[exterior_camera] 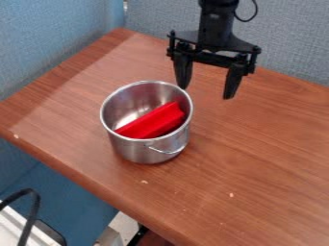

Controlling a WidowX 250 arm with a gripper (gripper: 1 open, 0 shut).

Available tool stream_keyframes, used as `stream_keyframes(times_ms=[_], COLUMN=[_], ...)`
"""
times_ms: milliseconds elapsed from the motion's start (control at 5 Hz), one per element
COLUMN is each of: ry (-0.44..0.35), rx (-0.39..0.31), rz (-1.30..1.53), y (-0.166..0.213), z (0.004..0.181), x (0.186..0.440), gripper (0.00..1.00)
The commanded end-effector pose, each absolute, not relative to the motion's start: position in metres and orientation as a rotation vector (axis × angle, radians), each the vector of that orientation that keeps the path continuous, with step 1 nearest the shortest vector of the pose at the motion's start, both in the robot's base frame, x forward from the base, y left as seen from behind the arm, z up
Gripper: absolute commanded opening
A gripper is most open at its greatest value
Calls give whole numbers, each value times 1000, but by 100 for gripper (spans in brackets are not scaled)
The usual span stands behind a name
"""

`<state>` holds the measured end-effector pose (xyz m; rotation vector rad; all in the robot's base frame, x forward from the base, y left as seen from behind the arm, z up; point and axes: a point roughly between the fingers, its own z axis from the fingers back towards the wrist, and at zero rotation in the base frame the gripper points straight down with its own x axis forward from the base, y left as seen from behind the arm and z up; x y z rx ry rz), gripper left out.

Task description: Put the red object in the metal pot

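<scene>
Well, red object [152, 122] bright, elongated, inside shiny silver pot [134, 148].

Stretches out below, a reddish-brown wooden tabletop [244, 178]. Rises along the left, a textured blue-grey panel [52, 43].

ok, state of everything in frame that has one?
Pincer: open, nothing between its fingers, raised above the table.
Metal pot: upright on the table, no lid, holding the red block.
Red block: inside the pot, lying at a slant.
Table: bearing the pot.
</scene>
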<state>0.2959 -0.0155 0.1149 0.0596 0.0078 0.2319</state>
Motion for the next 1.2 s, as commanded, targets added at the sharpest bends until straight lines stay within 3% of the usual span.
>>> stream_keyframes(times_ms=[0,200,400,600,800,1000], ry=[-79,-74,-71,-84,-83,-91], rx=[60,75,73,67,68,87], rz=[253,277,299,249,218,186], y=[-17,-13,-13,-15,-14,-13], z=[125,113,113,139,154,154], x=[299,294,289,289,292,291], gripper=[100,100,100,100,100,100])
